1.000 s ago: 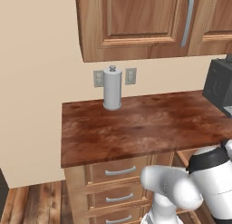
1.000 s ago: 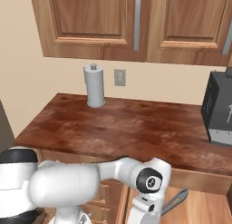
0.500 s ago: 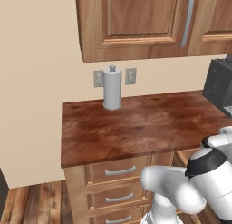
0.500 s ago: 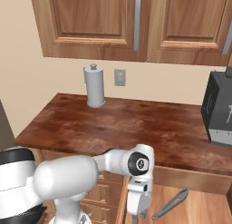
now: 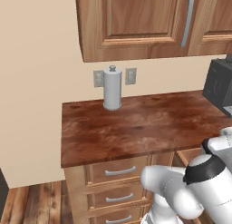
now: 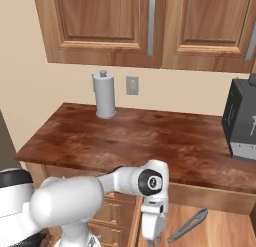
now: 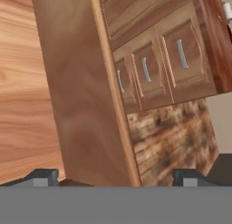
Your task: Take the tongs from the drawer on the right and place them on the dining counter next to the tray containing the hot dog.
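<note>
one pair of tongs (image 6: 189,225) lies in the single pulled-out drawer (image 6: 220,226), just right of the one gripper (image 6: 151,235), jaws spread and empty; three closed drawer fronts (image 5: 118,172) stack leftward.

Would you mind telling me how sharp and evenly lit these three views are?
Left base view: crisp, flat light, soft sheen on the worktop. Right base view: equally sharp, the tongs clear in the drawer. Hand view: softer, the drawer's side wall looming large and slightly blurred, the open tool at the bottom.
</note>
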Available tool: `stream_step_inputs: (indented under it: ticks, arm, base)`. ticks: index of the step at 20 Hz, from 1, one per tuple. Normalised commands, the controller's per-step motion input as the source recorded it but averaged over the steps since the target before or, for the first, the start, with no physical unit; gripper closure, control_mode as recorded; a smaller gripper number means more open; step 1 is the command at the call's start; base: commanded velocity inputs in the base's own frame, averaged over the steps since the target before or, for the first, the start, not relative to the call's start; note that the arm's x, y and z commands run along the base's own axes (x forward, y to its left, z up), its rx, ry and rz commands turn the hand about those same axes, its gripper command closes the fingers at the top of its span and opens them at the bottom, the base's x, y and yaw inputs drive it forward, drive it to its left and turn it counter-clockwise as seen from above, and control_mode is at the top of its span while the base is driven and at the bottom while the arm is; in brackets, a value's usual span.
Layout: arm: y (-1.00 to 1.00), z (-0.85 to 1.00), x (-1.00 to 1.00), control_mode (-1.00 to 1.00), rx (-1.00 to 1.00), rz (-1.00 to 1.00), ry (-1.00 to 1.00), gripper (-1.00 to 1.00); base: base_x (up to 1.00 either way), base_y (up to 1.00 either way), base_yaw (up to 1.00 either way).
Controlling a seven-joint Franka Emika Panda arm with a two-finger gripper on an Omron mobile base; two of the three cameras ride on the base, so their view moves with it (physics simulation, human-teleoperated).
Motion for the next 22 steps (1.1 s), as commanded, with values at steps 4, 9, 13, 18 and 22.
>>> stream_step_inputs:
  ticks: [4,9,13,18,22]
  arm:
    - [0.0,0.07,0.0,-1.0,0.01,0.18,0.0,-1.0]
    - [0.0,0.15,0.0,-1.0,0.02,0.18,-0.07,-1.0]
    - [0.0,0.29,0.0,-1.0,0.09,0.11,-0.09,-1.0]
    - [0.0,0.23,0.0,-1.0,0.12,0.09,-0.15,-1.0]
    - [0.0,0.14,0.01,-1.0,0.1,0.11,-0.18,-1.0]
  base:
    - [0.0,0.0,0.0]
    - [0.0,0.0,0.0]
    - [0.0,0.0,0.0]
    - [0.0,0.0,0.0]
    - [0.0,0.0,0.0]
